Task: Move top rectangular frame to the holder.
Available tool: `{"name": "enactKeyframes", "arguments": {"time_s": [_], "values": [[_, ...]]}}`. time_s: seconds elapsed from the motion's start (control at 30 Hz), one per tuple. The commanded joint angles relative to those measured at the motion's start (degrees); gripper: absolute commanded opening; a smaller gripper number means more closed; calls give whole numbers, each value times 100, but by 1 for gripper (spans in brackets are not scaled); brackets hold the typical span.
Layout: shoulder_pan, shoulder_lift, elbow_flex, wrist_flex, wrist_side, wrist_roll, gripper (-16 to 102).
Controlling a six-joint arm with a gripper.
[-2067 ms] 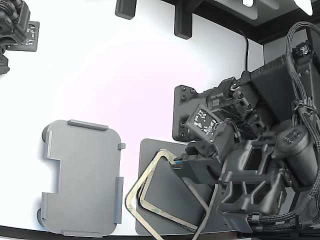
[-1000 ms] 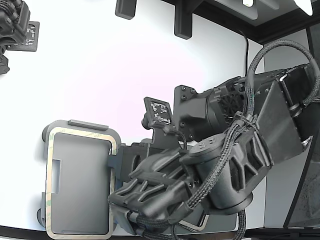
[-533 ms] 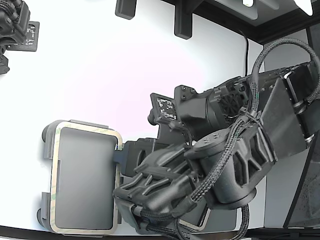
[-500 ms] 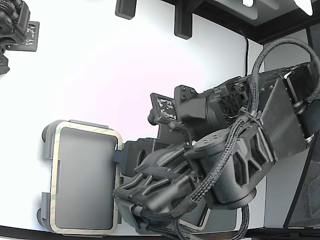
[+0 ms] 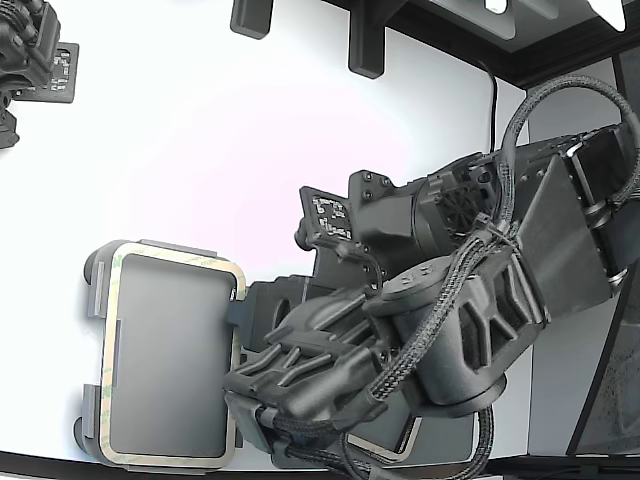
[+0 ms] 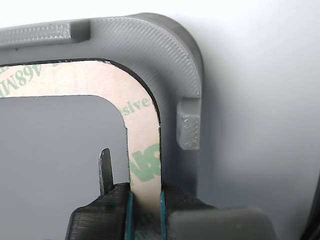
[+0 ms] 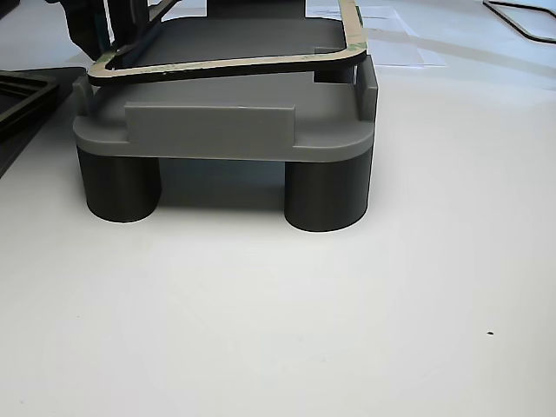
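Note:
The cream-beige rectangular frame (image 5: 172, 264) with green print lies over the light grey holder (image 5: 93, 300) at the exterior view's lower left. My gripper (image 5: 237, 298) is shut on the frame's long side that faces the arm. In the wrist view the gripper (image 6: 145, 210) pinches the frame (image 6: 142, 140) between blue-lined fingers (image 6: 100, 217), just inside the holder's rim (image 6: 172, 60) and beside a raised edge tab (image 6: 189, 131). In the other view the frame (image 7: 226, 64) sits slightly tilted on top of the holder (image 7: 208, 130), not fully seated inside the tabs.
The dark grey mat (image 5: 445, 440) with more frames (image 5: 405, 440) lies under my arm at the exterior view's lower right. A second arm (image 5: 30, 55) stays at the upper left. Black posts (image 5: 365, 45) stand at the back. A black tray (image 7: 17, 95) lies beside the holder.
The frame was carried from the mat at the right over to the holder on the left. In the last half second the arm and frame barely shifted.

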Motion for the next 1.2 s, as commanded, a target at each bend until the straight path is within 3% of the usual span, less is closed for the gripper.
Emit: {"name": "enactKeyframes", "arguments": {"time_s": [0.0,1.0,1.1,1.17], "values": [[-114,97,-88,0,18,-44,-10],[-149,62,0,-132,-132,-53,-10],[-149,26,-53,-132,-123,-70,-5],[-149,-35,-158,-62,-88,-114,15]]}}
